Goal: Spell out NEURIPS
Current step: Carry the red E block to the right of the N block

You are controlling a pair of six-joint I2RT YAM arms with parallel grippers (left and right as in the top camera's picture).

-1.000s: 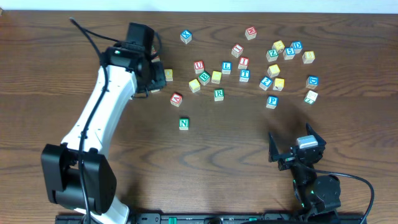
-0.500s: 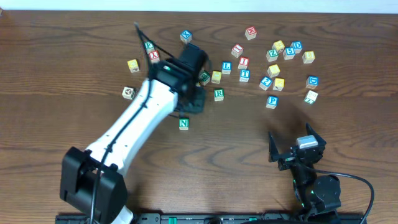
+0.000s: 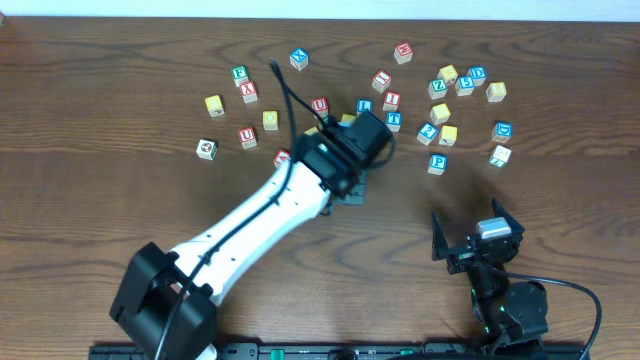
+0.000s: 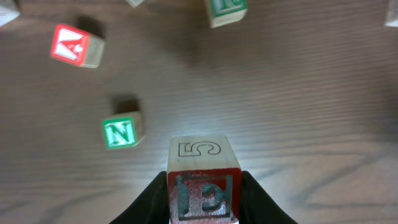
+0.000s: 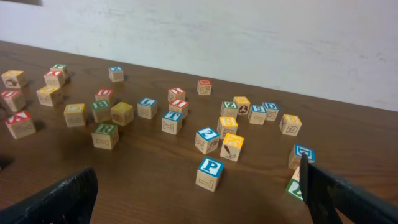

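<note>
Wooden and red-framed, the one E cube (image 4: 203,183) is clamped in the left gripper (image 4: 203,202) near the middle of the table (image 3: 100,200). Being a cube it has no long axis, and in the left wrist view its E face meets the camera while its 5 face points to 12 o'clock. One green N cube (image 4: 122,132) lies apart at its 10 o'clock and one red A cube (image 4: 76,48) farther out at 11, while overhead one blue P cube (image 3: 437,163) sits at the arm's 3 o'clock and the right gripper (image 3: 468,228) rests at 5 o'clock, jaws wide apart, holding nothing.
</note>
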